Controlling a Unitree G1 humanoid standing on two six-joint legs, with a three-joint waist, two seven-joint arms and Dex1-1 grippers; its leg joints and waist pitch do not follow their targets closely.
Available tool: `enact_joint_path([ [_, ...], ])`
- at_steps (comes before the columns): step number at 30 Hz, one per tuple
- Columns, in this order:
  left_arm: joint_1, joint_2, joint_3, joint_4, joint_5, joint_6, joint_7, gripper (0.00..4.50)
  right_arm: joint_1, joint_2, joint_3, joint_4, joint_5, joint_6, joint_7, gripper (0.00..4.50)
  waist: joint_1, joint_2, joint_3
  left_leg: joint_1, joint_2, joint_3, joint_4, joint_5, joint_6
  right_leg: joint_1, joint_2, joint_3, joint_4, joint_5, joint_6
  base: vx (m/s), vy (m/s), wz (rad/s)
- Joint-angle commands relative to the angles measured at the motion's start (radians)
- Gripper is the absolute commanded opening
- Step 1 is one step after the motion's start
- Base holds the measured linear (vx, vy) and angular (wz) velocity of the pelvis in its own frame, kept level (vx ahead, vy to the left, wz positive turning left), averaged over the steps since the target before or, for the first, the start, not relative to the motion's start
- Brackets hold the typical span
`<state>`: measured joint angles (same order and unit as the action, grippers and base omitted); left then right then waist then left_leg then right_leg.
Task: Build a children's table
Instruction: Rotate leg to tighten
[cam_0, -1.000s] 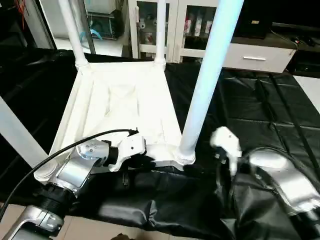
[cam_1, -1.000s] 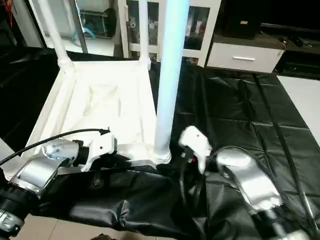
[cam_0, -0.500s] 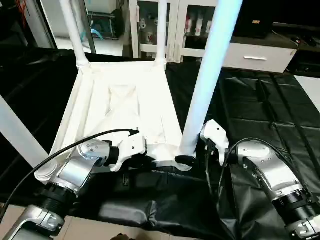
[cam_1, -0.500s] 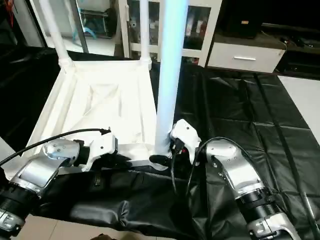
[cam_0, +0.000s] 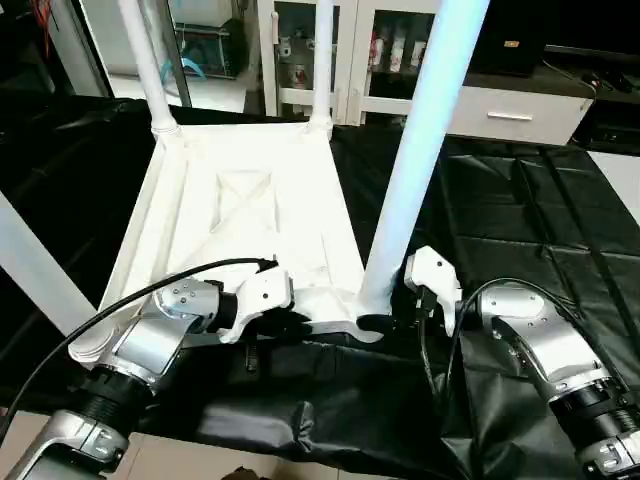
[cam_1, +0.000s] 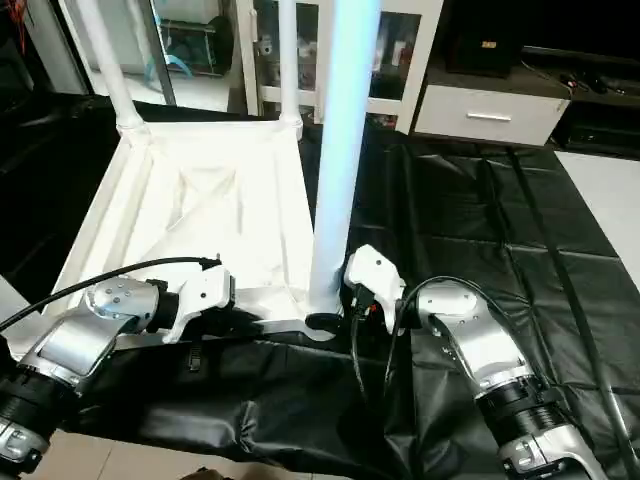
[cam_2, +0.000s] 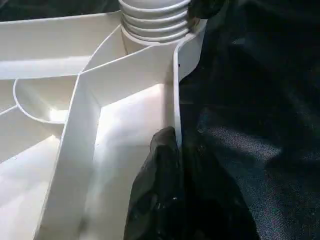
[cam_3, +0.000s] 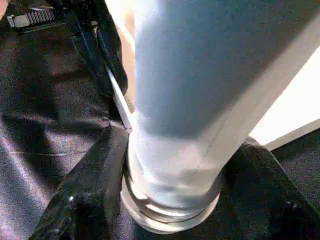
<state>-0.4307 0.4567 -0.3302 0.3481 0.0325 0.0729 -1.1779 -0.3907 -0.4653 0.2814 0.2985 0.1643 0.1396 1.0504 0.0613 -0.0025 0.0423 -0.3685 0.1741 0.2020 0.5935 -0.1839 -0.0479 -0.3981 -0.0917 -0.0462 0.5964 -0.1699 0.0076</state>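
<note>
Overhead, I see the tabletop (cam_0: 250, 215) upside down on the black surface (cam_0: 520, 200), long axis running away from me. My left hand (cam_2: 167, 165) pinches its near rim; my right hand (cam_3: 170, 200) clasps the upright near leg (cam_3: 200, 90).

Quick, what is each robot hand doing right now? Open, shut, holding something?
Left gripper: shut on the tabletop, pinching its near rim.
Right gripper: shut on the leg, fingers on both sides of its base.

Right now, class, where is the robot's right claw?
The right claw grips the base of the near-right white tube leg, where it meets the upturned white plastic tabletop.
</note>
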Motion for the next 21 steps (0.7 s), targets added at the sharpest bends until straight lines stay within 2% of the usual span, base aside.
enact_joint_path([
  [1, 0.005, -0.01, -0.024, -0.017, -0.019, -0.009, -0.031, 0.0, -0.012, -0.002, -0.004, 0.024, -0.012, -0.004, -0.001, 2.58, -0.007, -0.006, -0.054, 0.018, 0.056, -0.027, -0.078, -0.309, 0.024, 0.028, -0.051, 0.038, -0.074, -0.325, -0.204, 0.0, 0.0, 0.0],
  [5, 0.009, -0.019, -0.016, -0.018, -0.028, 0.011, -0.021, 0.0, -0.006, 0.025, -0.021, 0.037, -0.006, 0.006, -0.038, 2.57, -0.009, -0.007, -0.055, 0.016, 0.056, -0.027, -0.078, -0.307, 0.023, 0.028, -0.053, 0.039, -0.073, -0.329, -0.204, 0.0, 0.0, 0.0],
  [7, 0.01, -0.037, -0.007, -0.014, -0.033, 0.029, 0.003, 0.0, -0.001, 0.051, -0.034, 0.059, -0.018, 0.015, -0.1, 2.57, -0.014, -0.008, -0.051, 0.017, 0.055, -0.029, -0.08, -0.329, 0.013, 0.025, -0.051, 0.038, -0.078, -0.367, -0.196, 0.0, 0.0, 0.0],
  [11, -0.024, -0.112, 0.014, 0.064, 0.002, 0.029, 0.148, 0.0, 0.014, 0.151, -0.081, 0.126, -0.043, 0.056, -0.321, 2.56, -0.033, -0.013, -0.047, 0.018, 0.05, -0.034, -0.081, -0.38, -0.011, 0.018, -0.052, 0.034, -0.089, -0.48, -0.161, 0.0, 0.0, 0.0],
  [13, -0.05, -0.148, 0.016, 0.108, 0.024, 0.043, 0.213, 0.0, 0.021, 0.205, -0.093, 0.139, -0.061, 0.073, -0.423, 2.56, -0.037, -0.014, -0.046, 0.023, 0.048, -0.038, -0.079, -0.406, -0.014, 0.014, -0.055, 0.033, -0.101, -0.563, -0.125, 0.0, 0.0, 0.0],
  [14, -0.065, -0.167, 0.013, 0.129, 0.033, 0.051, 0.24, 0.0, 0.02, 0.235, -0.096, 0.148, -0.076, 0.08, -0.481, 2.56, -0.041, -0.009, -0.044, 0.022, 0.047, -0.039, -0.08, -0.415, -0.018, 0.009, -0.055, 0.032, -0.105, -0.592, -0.112, 0.0, 0.0, 0.0],
  [15, -0.074, -0.179, 0.012, 0.141, 0.039, 0.056, 0.256, 0.0, 0.019, 0.255, -0.099, 0.156, -0.087, 0.084, -0.52, 2.56, -0.042, -0.012, -0.044, 0.023, 0.046, -0.041, -0.08, -0.421, -0.021, 0.01, -0.054, 0.029, -0.107, -0.608, -0.104, 0.0, 0.0, 0.0],
  [18, -0.124, -0.233, 0.02, 0.211, 0.072, 0.08, 0.361, 0.0, -0.017, 0.333, -0.101, 0.22, -0.123, 0.095, -0.662, 2.56, -0.053, -0.005, -0.043, 0.024, 0.041, -0.048, -0.08, -0.463, -0.033, 0.005, -0.054, 0.021, -0.119, -0.666, -0.076, 0.0, 0.0, 0.0],
  [19, -0.131, -0.239, 0.02, 0.221, 0.08, 0.08, 0.379, 0.0, -0.025, 0.342, -0.101, 0.233, -0.13, 0.095, -0.685, 2.56, -0.055, -0.005, -0.044, 0.032, 0.04, -0.05, -0.079, -0.483, -0.032, 0.004, -0.054, 0.016, -0.124, -0.675, -0.071, 0.0, 0.0, 0.0],
  [20, -0.167, -0.271, 0.018, 0.273, 0.116, 0.077, 0.461, 0.0, -0.068, 0.391, -0.11, 0.303, -0.161, 0.094, -0.81, 2.56, -0.057, -0.003, -0.044, 0.033, 0.041, -0.051, -0.079, -0.488, -0.031, 0.002, -0.055, 0.016, -0.125, -0.669, -0.072, 0.0, 0.0, 0.0],
  [21, -0.186, -0.292, 0.022, 0.298, 0.132, 0.089, 0.512, 0.0, -0.094, 0.419, -0.121, 0.343, -0.159, 0.105, -0.856, 2.56, -0.069, 0.012, -0.039, 0.045, 0.039, -0.052, -0.077, -0.538, -0.04, -0.009, -0.049, 0.005, -0.135, -0.675, -0.077, -0.062, 0.024, 0.0],
])
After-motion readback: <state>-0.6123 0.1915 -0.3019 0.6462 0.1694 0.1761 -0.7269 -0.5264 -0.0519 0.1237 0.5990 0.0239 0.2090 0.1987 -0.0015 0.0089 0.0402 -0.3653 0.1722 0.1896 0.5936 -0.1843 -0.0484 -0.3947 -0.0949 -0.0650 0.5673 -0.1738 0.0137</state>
